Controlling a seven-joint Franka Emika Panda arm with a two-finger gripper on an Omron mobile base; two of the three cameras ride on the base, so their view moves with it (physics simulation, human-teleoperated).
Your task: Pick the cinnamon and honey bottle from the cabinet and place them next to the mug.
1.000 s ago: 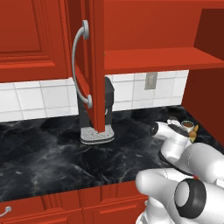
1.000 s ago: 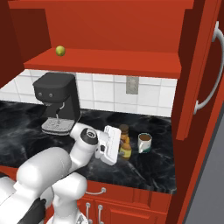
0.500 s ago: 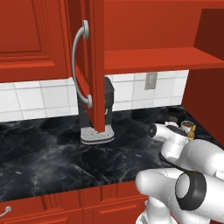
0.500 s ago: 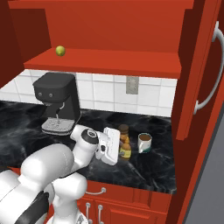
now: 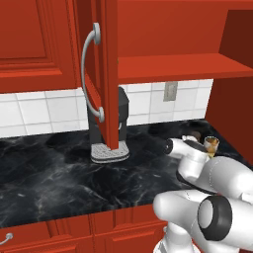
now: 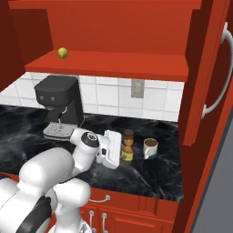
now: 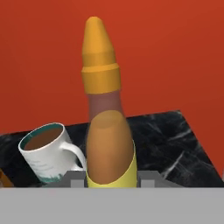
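— Beside the mug [image 6: 150,148], what does the arm hold there?

— The honey bottle [image 7: 104,127]. The fingers [image 7: 77,180] are clenched on its lower body, one on each side, and the bottle stands upright with its pointed orange top up. I think it is held low and upright so that it can be set down on its base without falling.

— Is it already on the bench [image 6: 150,175]?

— I cannot tell. From the right base view its bottom seems very near the black marble, just beside the mug, but contact is hidden by the hand.

— And the cinnamon?

— A dark-capped jar [image 6: 128,135] shows just behind the honey bottle. It may be the cinnamon, but it is partly covered.

— What is the room like around the mug?

— The bench is dark veined marble, and it looks flat and hard. Behind the mug is a white tiled wall with a socket [image 6: 136,88]. Above is the red shelf of the cabinet [image 6: 136,63], with a small green fruit [image 6: 63,53] far to the side. A black coffee machine [image 6: 59,107] stands well apart from the mug.
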